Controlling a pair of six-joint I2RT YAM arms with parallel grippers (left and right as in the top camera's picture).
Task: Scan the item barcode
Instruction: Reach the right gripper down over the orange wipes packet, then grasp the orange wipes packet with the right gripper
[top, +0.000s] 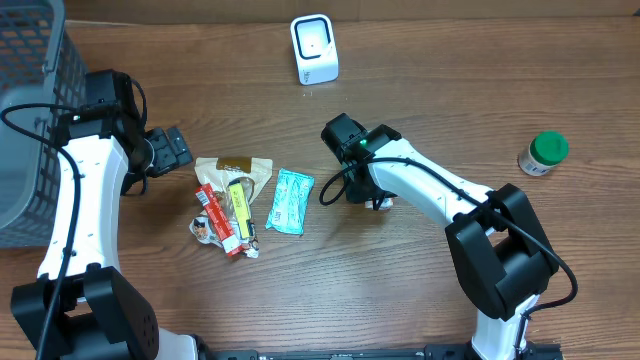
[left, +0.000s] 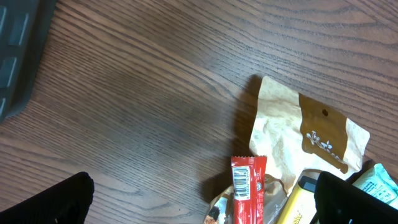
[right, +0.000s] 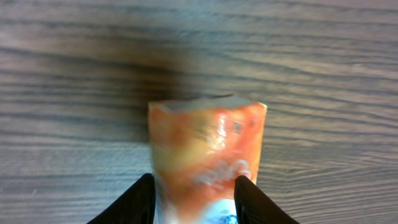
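An orange snack packet (right: 205, 143) stands between the fingers of my right gripper (right: 194, 193). The packet is blurred while the fingers stay sharp. The fingers stand apart, one at each edge of the packet, just above the table. From overhead, the right gripper (top: 375, 198) hangs at the table's centre with a bit of the packet (top: 385, 204) showing beneath it. The white barcode scanner (top: 314, 48) stands at the back. My left gripper (left: 205, 200) is wide open over bare wood, beside a red bar (left: 248, 193) whose barcode faces up.
A pile lies left of centre: a brown pouch (top: 240, 168), a yellow pack (top: 240, 203) and the red bar (top: 220, 220), with a teal packet (top: 290, 200) to the right of the pile. A grey basket (top: 30, 120) stands at the far left and a green-capped bottle (top: 543, 153) at the right.
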